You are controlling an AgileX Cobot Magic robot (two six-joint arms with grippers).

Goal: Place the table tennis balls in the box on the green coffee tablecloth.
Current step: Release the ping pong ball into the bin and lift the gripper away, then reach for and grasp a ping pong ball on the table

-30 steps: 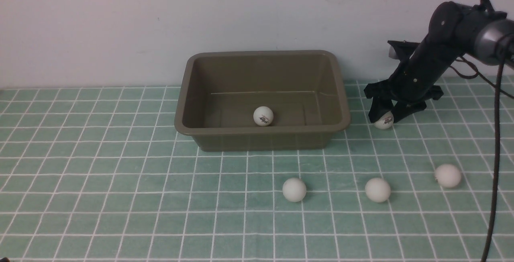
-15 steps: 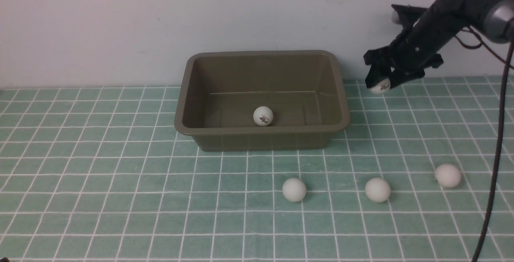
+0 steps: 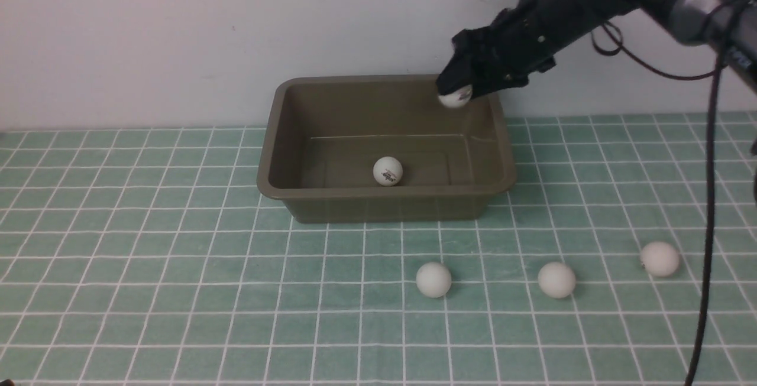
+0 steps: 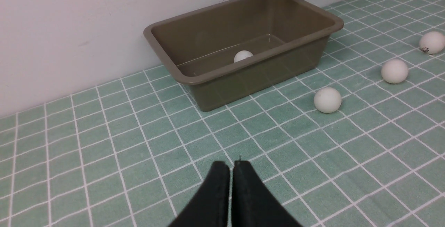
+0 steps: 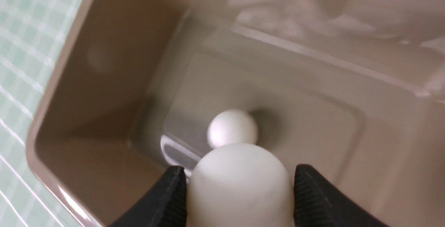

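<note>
We see the right gripper [image 3: 455, 87] closed around a logo-printed table tennis ball [image 3: 455, 97], above the box [image 3: 387, 193] toward its one o'clock side. We observe the left gripper [image 4: 232, 166] with its jaws together. A second ball [image 3: 388, 171] lies inside the box near six o'clock. Outside, we find three balls [image 3: 433, 279] [image 3: 556, 280] [image 3: 660, 259] on the green tablecloth [image 3: 195, 291], between four and five o'clock of the box.

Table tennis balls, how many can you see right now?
5. One ball is inside the box, one is in the right gripper above it, and three are on the cloth.
</note>
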